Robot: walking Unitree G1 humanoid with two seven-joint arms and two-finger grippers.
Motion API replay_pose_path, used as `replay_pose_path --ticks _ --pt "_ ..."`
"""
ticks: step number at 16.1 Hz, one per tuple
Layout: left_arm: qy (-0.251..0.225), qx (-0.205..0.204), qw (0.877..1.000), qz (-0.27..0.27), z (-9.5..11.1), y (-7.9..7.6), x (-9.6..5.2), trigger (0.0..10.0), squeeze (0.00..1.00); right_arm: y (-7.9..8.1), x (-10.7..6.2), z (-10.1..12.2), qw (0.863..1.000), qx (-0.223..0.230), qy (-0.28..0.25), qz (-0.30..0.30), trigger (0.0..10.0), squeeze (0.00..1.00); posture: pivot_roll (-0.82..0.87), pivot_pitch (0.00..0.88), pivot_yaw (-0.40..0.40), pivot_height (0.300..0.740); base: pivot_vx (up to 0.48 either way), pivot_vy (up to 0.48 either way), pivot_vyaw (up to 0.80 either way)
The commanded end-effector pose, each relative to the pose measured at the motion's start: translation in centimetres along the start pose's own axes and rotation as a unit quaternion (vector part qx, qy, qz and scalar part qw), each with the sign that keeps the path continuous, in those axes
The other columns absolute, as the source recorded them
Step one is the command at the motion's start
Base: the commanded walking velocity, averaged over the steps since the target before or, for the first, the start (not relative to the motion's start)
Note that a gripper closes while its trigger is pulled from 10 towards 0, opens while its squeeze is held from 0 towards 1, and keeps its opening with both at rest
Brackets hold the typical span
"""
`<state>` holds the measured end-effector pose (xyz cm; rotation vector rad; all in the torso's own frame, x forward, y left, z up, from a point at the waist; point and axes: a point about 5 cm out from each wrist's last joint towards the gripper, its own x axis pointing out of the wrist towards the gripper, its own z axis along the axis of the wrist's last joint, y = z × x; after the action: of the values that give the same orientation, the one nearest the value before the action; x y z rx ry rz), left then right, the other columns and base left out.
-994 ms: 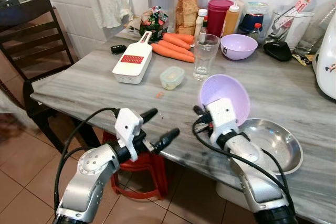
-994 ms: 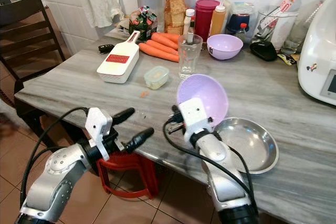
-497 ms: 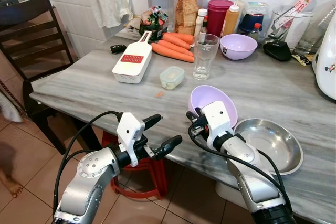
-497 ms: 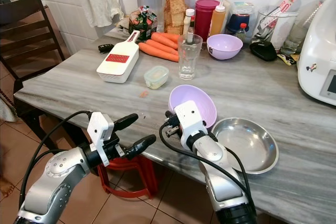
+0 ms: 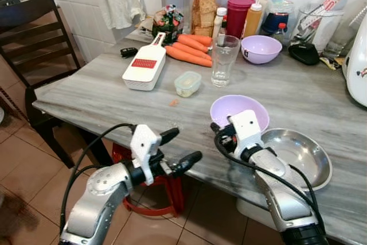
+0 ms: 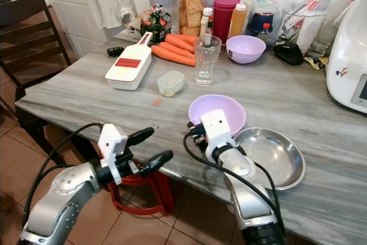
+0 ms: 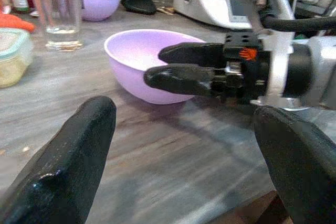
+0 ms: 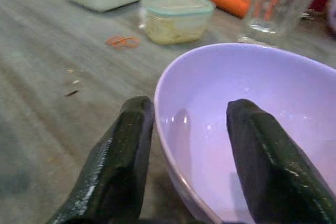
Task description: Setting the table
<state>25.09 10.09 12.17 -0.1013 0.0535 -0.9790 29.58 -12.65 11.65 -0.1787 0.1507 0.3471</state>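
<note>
Right gripper (image 6: pixel 198 133): fingers straddling the near rim of the lilac bowl (image 6: pixel 221 109), one inside, one outside; whether they pinch or have slackened cannot be told. Bowl sits upright on the table (image 6: pixel 86 93), just beside the steel dish (image 6: pixel 274 156).

Left gripper (image 5: pixel 175 147): fingers apart, empty, held above the table just inside its front edge.

Step in hand (a judgement): setting the bowl down. Spread the fingers fully, then draw back along their own line so the rim is not dragged.

Clearance: bare table lies left of the bowl; drinking glass (image 6: pixel 206 60) and small lidded tub (image 6: pixel 171 83) stand behind.
</note>
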Motion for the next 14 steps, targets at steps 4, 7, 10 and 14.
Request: replay_pose_path --ticks 4,7,10,14 --pt "-0.021 0.017 0.999 -0.021 1.8 -0.8 1.1 10.0 0.0 -1.7 -0.7 0.8 0.998 0.008 -0.024 -0.053 10.0 1.0 -0.03 0.0 0.081 0.74 0.0 0.0 0.0" --pt "-0.039 0.045 0.998 -0.004 2.8 -0.6 1.9 10.0 0.0 -3.6 -1.8 2.8 0.991 0.015 -0.076 -0.111 10.0 0.0 -0.05 0.002 0.111 0.74 0.0 0.0 0.0" --pt "-0.067 0.065 0.995 0.033 3.8 0.1 2.2 10.0 0.0 -4.5 -2.9 2.6 0.985 0.04 -0.09 -0.143 10.0 0.0 -0.07 0.0 0.116 0.74 0.0 0.0 0.0" --pt "-0.104 0.078 0.987 0.093 4.8 1.2 1.7 10.0 0.0 -5.3 -4.2 4.1 0.975 0.012 -0.139 -0.173 10.0 0.0 -0.06 0.0 0.084 0.74 0.0 0.0 0.0"
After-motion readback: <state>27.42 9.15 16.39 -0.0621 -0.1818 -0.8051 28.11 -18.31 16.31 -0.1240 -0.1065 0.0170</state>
